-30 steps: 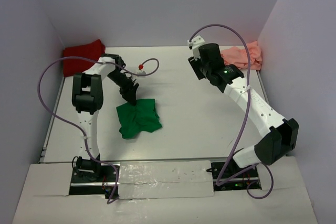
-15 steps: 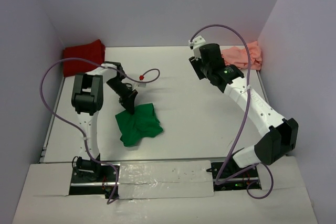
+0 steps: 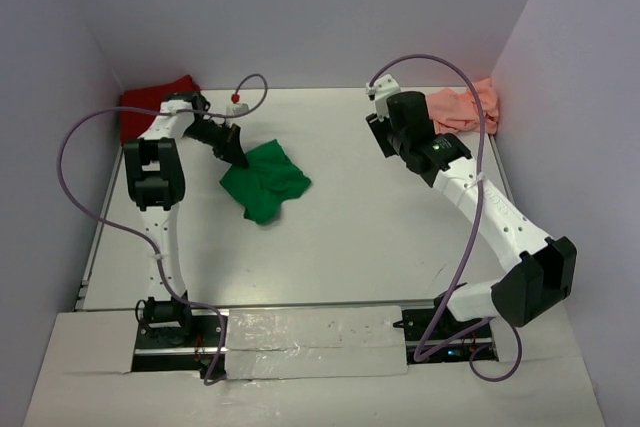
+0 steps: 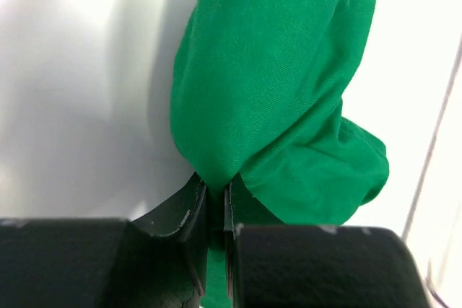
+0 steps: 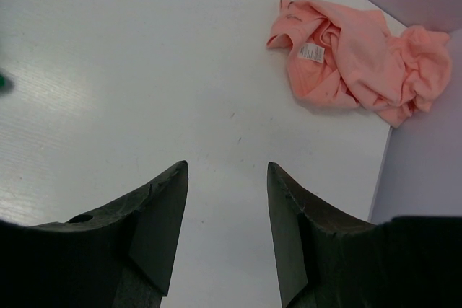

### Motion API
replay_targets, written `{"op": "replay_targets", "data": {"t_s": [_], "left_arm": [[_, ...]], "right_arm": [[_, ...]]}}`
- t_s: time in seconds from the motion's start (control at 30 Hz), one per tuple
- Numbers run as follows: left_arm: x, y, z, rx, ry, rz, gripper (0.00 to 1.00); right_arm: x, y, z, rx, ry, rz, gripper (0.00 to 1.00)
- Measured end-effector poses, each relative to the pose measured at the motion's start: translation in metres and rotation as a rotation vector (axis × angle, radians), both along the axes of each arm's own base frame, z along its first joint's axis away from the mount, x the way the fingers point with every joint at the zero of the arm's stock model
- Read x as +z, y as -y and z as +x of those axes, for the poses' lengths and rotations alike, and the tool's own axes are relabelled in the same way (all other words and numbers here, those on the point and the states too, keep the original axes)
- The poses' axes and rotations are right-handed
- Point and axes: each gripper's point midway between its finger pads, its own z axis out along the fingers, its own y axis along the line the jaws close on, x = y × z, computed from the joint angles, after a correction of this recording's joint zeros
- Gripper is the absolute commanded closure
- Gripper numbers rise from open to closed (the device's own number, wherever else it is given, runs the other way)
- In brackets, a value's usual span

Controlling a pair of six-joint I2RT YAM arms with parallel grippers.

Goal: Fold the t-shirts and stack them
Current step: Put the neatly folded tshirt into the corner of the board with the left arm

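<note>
On the table (image 3: 380, 227) — left-corner t-shirt (image 3: 155, 103) at back, right-corner t-shirt (image 3: 464, 107) at back, middle t-shirt (image 3: 266, 182) left of centre.

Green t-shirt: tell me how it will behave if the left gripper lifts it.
Likely floppy: the green t-shirt sags in soft folds from the left gripper, shut on a thin bunch of cloth. Probably light, as that small pinch seems to hold it. Expect it to drape and drag on the table, not keep its shape.
</note>
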Motion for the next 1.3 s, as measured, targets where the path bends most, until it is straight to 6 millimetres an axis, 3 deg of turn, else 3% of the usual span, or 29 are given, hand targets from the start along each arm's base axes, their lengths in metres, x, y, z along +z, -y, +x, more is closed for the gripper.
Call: {"op": "replay_targets", "data": {"t_s": [0.2,0.4,0.57,0.8,0.93,1.07,1.3], "left_arm": [[0.011,-0.018,0.058,0.157,0.116,0.009,1.00],[0.004,-0.036,0.105,0.325,0.197,0.018,1.00],[-0.006,-0.084,0.143,0.551,0.222,0.033,1.00],[0.016,-0.171,0.205,0.845,0.348,0.038,1.00],[0.033,-0.175,0.220,0.875,0.404,0.042,1.00],[0.051,-0.165,0.233,0.864,0.469,0.031,1.00],[0.059,-0.151,0.238,0.850,0.497,0.030,1.00]], "right_arm": [[-0.005,0.001,-0.001,-0.005,-0.004,-0.005,0.45],[-0.013,0.003,-0.002,-0.014,-0.015,-0.009,0.46],[-0.013,0.004,-0.004,-0.021,-0.015,-0.004,0.46],[-0.017,0.006,-0.008,-0.030,-0.015,0.005,0.46],[-0.025,0.006,-0.010,-0.036,-0.032,0.008,0.46],[-0.031,0.006,-0.012,-0.036,-0.045,0.009,0.46],[-0.036,0.004,-0.012,-0.031,-0.047,0.020,0.46]]}}
